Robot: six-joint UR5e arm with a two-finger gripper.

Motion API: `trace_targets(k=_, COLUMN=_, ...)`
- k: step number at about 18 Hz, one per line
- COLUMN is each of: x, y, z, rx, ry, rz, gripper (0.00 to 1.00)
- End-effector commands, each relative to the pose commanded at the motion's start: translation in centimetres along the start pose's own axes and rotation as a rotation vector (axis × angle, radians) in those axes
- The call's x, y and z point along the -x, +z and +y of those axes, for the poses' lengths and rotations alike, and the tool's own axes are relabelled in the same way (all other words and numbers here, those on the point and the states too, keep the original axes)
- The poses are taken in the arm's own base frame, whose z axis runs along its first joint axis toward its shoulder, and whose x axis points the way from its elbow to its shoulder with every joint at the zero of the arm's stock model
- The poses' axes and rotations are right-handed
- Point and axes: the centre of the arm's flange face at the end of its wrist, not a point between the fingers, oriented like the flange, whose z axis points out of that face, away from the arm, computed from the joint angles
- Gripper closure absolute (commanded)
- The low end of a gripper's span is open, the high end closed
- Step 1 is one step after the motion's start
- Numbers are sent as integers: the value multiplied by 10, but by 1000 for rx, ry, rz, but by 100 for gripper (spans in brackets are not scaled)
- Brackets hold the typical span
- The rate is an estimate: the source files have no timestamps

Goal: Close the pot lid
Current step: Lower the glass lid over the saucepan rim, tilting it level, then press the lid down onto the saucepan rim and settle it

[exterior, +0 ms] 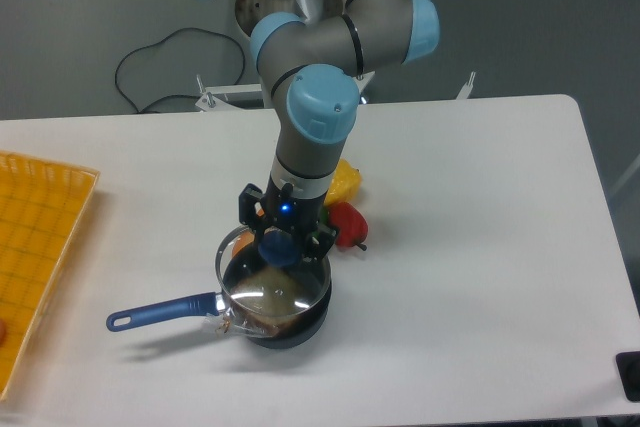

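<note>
White table (480, 247), grey wall behind, yellow tray (40, 237) at 9 o'clock. Gripper (282, 243) pinching blue knob of lid (272, 282), which sits over pot (275, 322); handle points to 9 o'clock. Red pepper (345, 222) at gripper's 2 o'clock.

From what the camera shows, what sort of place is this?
Probably a robotics lab workbench, not a kitchen: a plain white table, an industrial arm whose gripper holds a lid over a pot, and a loose cable behind.
</note>
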Motion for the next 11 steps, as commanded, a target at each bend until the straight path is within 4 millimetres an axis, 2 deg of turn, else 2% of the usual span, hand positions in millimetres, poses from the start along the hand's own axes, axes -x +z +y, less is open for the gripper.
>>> trace_targets(k=11, x=3, y=17, z=-6, rx=-2, ry=12, rz=0, gripper=44)
